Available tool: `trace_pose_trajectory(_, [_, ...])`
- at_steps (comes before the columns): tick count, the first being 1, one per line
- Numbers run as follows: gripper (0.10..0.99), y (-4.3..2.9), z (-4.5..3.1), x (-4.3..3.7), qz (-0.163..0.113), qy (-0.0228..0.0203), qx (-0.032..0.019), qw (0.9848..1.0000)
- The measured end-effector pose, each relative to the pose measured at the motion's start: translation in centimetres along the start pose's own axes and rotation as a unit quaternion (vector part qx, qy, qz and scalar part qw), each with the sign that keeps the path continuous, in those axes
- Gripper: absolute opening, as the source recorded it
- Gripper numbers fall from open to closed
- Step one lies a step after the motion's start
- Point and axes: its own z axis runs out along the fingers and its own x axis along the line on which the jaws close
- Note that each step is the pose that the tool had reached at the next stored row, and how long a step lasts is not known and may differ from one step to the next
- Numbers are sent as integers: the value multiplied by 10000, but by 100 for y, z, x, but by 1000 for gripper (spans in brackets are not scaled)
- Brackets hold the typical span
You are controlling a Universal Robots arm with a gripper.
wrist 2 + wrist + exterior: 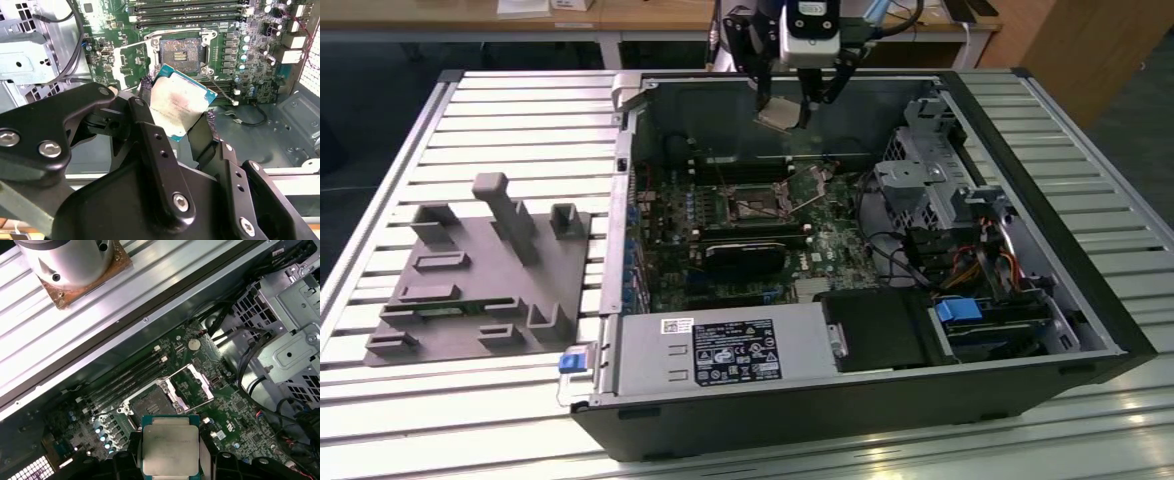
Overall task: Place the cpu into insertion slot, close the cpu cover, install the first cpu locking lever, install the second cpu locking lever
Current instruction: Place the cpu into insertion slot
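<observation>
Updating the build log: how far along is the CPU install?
Done: nothing seated yet. The insertion slot sits bare and the cpu cover lies swung open beside it. In hand: the hand grips the cpu above the board, clear of the slot. Left: seating the cpu, closing the cover, both lever steps.

cpu (179, 107) pinched in jaws, insertion slot (180, 51) bare, cpu cover (117, 65) open
</observation>
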Motion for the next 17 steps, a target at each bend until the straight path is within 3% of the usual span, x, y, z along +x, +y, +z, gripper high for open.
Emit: trace_pose_trajectory(17, [541,1,10,1,299,-26,-5,9995])
